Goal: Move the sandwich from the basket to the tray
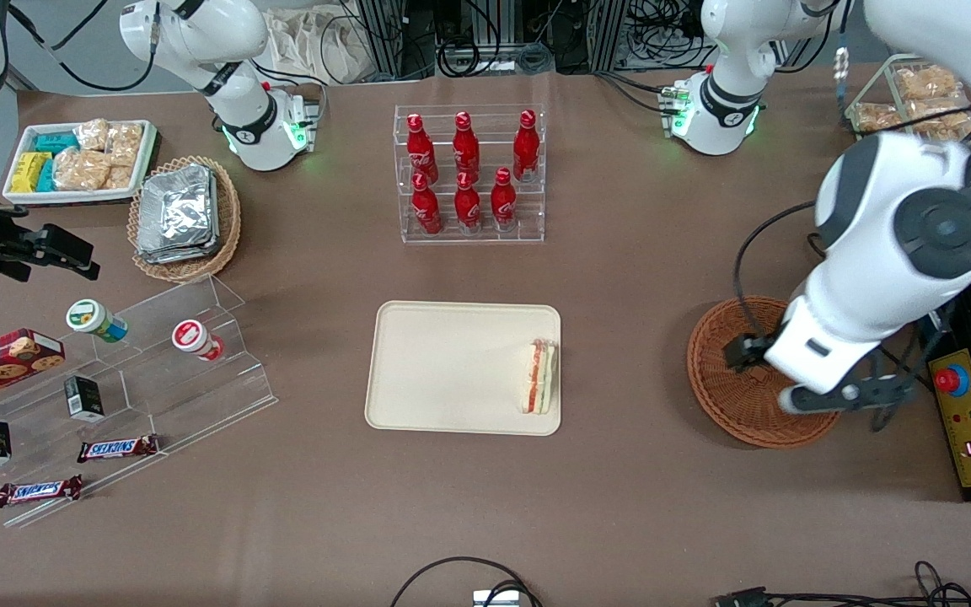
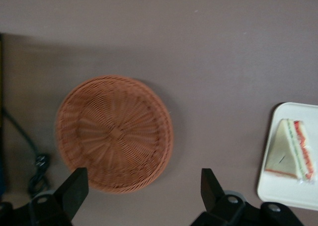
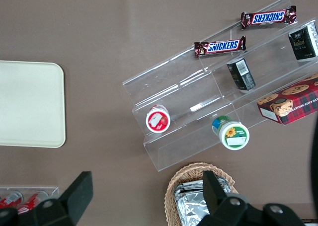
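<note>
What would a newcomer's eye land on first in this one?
Probably the sandwich, lying on the tray at the edge nearest the basket, which holds nothing. The big white arm hangs above that basket, its pincer open and holding nothing. Farther from the camera, red bottles stand in a clear rack.

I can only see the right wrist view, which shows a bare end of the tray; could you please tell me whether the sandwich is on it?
Observer: Yes, the sandwich lies on the tray, at its edge toward the working arm's end.
Operator: Thank you. Is there anything in the basket?
Observer: No, the basket holds nothing.
Operator: And where is the gripper?
Observer: The gripper hangs above the basket, fingers open, holding nothing.
</note>
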Robot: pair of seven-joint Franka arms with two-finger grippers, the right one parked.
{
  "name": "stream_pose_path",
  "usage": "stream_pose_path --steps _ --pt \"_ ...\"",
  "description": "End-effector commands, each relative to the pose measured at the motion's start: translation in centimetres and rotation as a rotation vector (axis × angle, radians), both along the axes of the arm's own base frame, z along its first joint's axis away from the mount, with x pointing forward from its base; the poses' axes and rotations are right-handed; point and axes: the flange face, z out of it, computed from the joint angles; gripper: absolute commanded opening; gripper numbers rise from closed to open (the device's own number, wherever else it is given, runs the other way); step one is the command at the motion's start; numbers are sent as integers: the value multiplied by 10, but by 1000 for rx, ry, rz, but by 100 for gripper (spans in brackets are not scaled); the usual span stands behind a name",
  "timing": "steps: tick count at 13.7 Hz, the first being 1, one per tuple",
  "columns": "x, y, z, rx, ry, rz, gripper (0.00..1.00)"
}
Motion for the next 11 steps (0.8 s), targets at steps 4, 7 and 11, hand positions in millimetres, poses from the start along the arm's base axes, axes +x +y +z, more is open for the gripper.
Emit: stream_pose_path --steps 4,7,11 --pt "-58 33 21 -57 12 23 100" --pt "-63 34 32 -50 -1 21 100" --pt "-59 45 34 -69 1 -7 100"
